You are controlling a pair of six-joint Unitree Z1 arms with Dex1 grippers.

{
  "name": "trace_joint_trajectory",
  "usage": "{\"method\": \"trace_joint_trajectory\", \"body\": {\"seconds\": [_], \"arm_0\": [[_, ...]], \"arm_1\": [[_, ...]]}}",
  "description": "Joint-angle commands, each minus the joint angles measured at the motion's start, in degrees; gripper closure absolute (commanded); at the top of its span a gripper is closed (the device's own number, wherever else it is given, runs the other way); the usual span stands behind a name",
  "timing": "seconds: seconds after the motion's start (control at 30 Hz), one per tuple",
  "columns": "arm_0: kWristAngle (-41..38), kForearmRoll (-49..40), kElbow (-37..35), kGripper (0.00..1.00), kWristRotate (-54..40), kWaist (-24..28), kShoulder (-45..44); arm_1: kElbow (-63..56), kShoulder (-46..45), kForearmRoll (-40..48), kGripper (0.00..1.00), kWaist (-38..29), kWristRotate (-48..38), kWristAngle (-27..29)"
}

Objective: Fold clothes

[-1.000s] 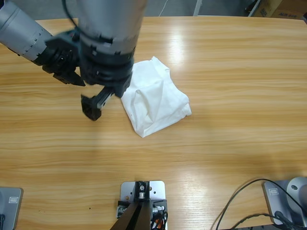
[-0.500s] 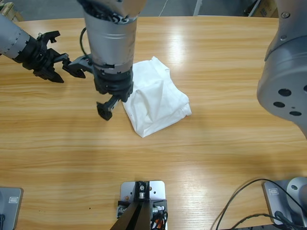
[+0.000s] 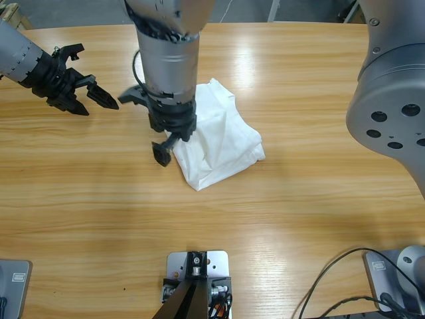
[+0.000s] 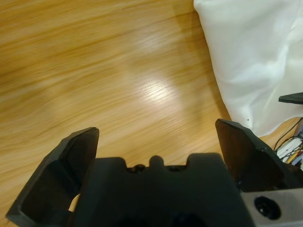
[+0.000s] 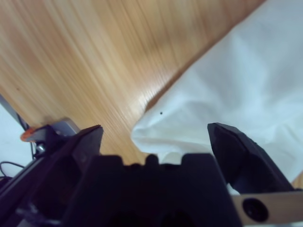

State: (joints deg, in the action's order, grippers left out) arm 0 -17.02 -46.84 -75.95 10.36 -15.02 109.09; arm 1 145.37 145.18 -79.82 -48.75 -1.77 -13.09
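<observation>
High view: the T-shirt (image 3: 222, 143) lies folded into a compact, creased bundle on the wooden table (image 3: 299, 219), slightly above the centre of the frame. Its longer axis runs from upper left to lower right.

Left gripper (image 3: 89, 83): located at the upper left of the frame, entering from the left edge. It is well apart from the T-shirt, with bare table between them. Jaws are spread wide and hold nothing.

Right gripper (image 3: 143, 126): carried by the arm that descends from the top of the frame near the middle. It is positioned at the left edge of the bundle. Jaws are spread wide, one toward the upper left and one toward the lower left of the garment. Whether they touch the cloth cannot be told.

A large silver elbow occupies the right edge of the frame.

Left wrist view: the left gripper (image 4: 156, 132) shows both jaws far apart with only wood grain between them. The T-shirt (image 4: 255, 56) fills the upper right corner.

Right wrist view: the right gripper (image 5: 156, 131) shows both jaws far apart. A corner of the T-shirt (image 5: 236, 80) lies between them, reaching in from the right of the frame; no cloth is pinched. Bare table occupies the upper left.
</observation>
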Motion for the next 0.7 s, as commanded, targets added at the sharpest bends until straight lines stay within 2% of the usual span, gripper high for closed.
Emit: {"method": "trace_joint_trajectory", "body": {"seconds": [0.03,0.37,0.53,0.7], "arm_0": [[0.23,-0.09,1.77,0.036,-1.05,0.34,2.74],[0.23,-0.09,1.95,0.036,-1.13,0.25,2.62],[0.23,-0.04,1.95,0.036,-1.29,0.23,2.69],[0.07,-0.07,1.89,0.036,-1.4,-0.26,2.79]], "arm_1": [[-8.87,-0.51,-10.67,0.105,1.98,-0.13,2.19],[-20.74,-6.47,-5.92,0.105,5.6,-0.66,4.83],[-36.24,-12.27,3.52,0.105,5.6,-3.06,4.25],[-41.71,-14.7,6.35,0.105,5.6,-3.42,3.97]]}}
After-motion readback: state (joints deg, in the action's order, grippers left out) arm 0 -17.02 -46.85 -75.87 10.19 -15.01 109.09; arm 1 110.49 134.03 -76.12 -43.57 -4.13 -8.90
